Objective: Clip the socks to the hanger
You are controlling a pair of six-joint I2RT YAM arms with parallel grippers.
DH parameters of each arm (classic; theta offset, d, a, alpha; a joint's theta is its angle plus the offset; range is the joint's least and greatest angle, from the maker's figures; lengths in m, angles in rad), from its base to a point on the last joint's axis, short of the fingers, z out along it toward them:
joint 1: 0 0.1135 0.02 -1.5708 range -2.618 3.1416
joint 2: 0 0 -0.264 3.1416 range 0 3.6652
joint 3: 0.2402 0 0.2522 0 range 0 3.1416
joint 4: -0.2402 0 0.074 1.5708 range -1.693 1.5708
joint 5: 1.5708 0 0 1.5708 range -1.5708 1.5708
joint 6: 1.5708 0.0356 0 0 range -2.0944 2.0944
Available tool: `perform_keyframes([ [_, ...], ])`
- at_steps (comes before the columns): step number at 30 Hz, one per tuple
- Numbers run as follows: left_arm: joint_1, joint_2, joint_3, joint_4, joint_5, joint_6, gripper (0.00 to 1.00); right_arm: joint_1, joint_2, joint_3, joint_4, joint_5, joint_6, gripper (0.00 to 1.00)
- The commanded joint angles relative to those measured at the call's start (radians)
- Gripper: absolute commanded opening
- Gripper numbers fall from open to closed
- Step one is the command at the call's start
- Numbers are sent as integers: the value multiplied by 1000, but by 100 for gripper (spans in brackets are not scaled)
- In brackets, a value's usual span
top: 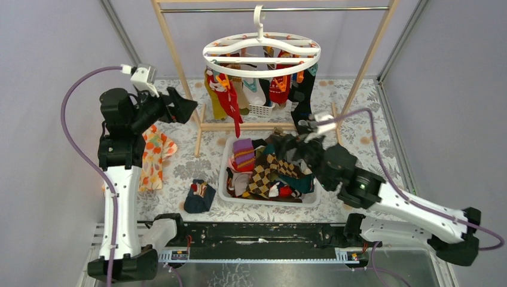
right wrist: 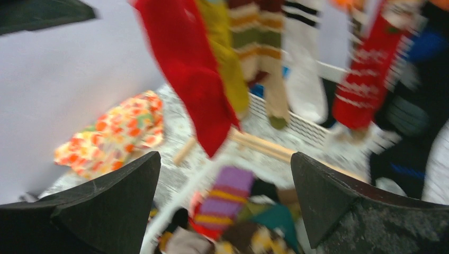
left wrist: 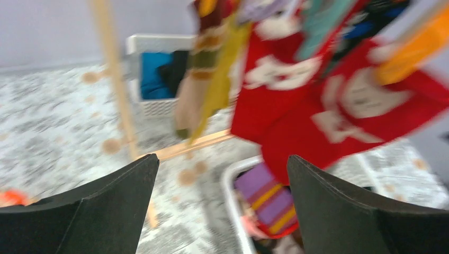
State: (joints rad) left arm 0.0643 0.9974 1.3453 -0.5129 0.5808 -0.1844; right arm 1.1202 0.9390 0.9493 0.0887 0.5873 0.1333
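The white ring hanger [top: 261,52] hangs from the rack's rod with several socks clipped under it, among them a long red sock [top: 230,104]. More socks lie heaped in a white basket [top: 226,173], including a purple striped sock [top: 243,152] and a brown argyle sock [top: 266,173]. My left gripper [top: 186,107] is open and empty, raised left of the hanging socks; its wrist view shows blurred red socks [left wrist: 317,106] ahead. My right gripper [top: 293,146] is open and empty above the basket's right side, with the purple striped sock [right wrist: 225,198] ahead in its wrist view.
The wooden-framed rack [top: 173,66] stands around the hanger, its base bar [top: 245,125] behind the basket. An orange-flowered cloth [top: 152,155] lies at the left. A dark sock [top: 199,197] lies on the table left of the basket. A small white crate [top: 260,109] sits behind the rack.
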Motion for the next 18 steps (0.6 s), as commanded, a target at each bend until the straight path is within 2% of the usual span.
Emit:
perform_keyframes([
  [1, 163, -1, -146, -38, 66, 285, 98, -42, -232, -158, -144, 276, 86, 100],
  [5, 237, 14, -379, 163, 33, 303, 98, -232, -412, -312, -168, 322, 125, 100],
  [8, 238, 28, -550, 372, 10, 258, 98, -358, -442, -443, -62, 325, 113, 100],
  [10, 238, 37, -673, 571, -11, 220, 98, -468, -389, -499, 30, 317, 117, 100],
  [12, 238, 72, -784, 778, -34, 189, 98, -617, -297, -541, 119, 226, 131, 100],
  [15, 238, 158, -907, 1021, -88, 121, 98, -856, -142, -560, 184, 55, 191, 100],
  [18, 237, 224, -991, 1201, -117, 85, 98, -990, -39, -587, 269, 28, 161, 100],
])
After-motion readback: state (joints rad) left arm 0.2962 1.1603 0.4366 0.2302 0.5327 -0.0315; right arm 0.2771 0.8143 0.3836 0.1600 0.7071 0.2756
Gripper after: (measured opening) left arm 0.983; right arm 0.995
